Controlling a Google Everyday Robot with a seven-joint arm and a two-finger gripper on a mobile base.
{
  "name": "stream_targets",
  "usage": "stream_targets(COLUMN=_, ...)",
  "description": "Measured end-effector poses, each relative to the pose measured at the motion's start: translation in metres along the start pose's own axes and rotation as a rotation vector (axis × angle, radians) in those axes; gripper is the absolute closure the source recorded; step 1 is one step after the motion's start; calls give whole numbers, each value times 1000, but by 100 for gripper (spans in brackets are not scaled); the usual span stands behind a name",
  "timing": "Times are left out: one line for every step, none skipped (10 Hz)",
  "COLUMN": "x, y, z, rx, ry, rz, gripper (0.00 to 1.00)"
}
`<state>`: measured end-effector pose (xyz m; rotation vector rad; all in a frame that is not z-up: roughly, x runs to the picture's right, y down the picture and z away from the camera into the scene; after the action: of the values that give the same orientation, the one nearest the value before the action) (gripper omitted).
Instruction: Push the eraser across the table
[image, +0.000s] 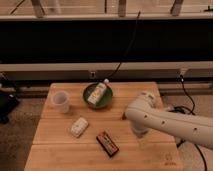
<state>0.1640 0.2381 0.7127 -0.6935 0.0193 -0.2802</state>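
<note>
The eraser (107, 143), a small flat dark block with reddish markings, lies on the light wooden table (60, 150) near its front middle. My white arm reaches in from the right, low over the table. The gripper (138, 131) hangs at the arm's end, pointing down, a short way to the right of the eraser and slightly behind it. It is apart from the eraser and holds nothing that I can see.
A translucent cup (61, 101) stands at the back left. A green bowl (90, 91) holding a white bottle (98, 93) sits at the back middle. A small white block (78, 126) lies left of the eraser. A dark mark (170, 161) is near the front right corner.
</note>
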Motion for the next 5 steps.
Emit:
stream_targets(x=-3, y=0, z=2, rx=-3, ry=-1, rz=-5, gripper=20)
stream_targets(x=-6, y=-1, z=4, rx=-5, ry=-2, rz=-12, gripper=20)
stream_targets(x=-9, y=-1, z=5, rx=-9, ry=-2, rz=-18, gripper=20)
stream_targets(x=-10, y=-1, z=7, rx=-11, ry=-3, rz=-20, gripper=21)
stream_targets(x=-12, y=1, z=10, rx=-16, ry=-5, rz=-23, gripper=28)
